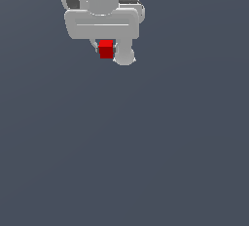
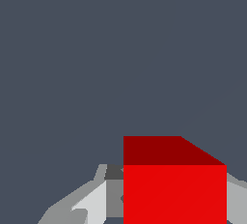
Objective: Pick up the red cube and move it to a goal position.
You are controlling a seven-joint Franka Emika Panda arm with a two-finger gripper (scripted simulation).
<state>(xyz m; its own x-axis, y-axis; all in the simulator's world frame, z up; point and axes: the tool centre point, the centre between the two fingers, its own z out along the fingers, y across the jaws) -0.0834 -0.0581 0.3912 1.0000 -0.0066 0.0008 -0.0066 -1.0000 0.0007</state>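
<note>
gripper [image 1: 107, 50]: white, near top of exterior view; we read it as clamped on the cube, fingers flanking it on both sides
fingers [image 2: 91, 203]: grey-white, one seen each side of the cube in wrist view, touching or just about touching its faces
cube [image 1: 106, 48]: red, sits between the fingers below the palm; fills the lower right of the wrist view close up [image 2: 174, 189]
cube height: we can't tell if it's off the ground, no shadow or contact line to go by
goal: no marker visible in either view, so we can't place it
ground [image 1: 146, 161]: flat dark grey, nothing else on it
stage: our guess is grasp done, carry to goal pending
risk 1: cube slips or rotates in the grip if the arm moves fast, since the pads hold only two faces
risk 2: cube sits between both fingers, but a jerk could shed it
risk 3: if still on the ground, dragging could tip it out
risk 4: releasing early drops it short of goal
</note>
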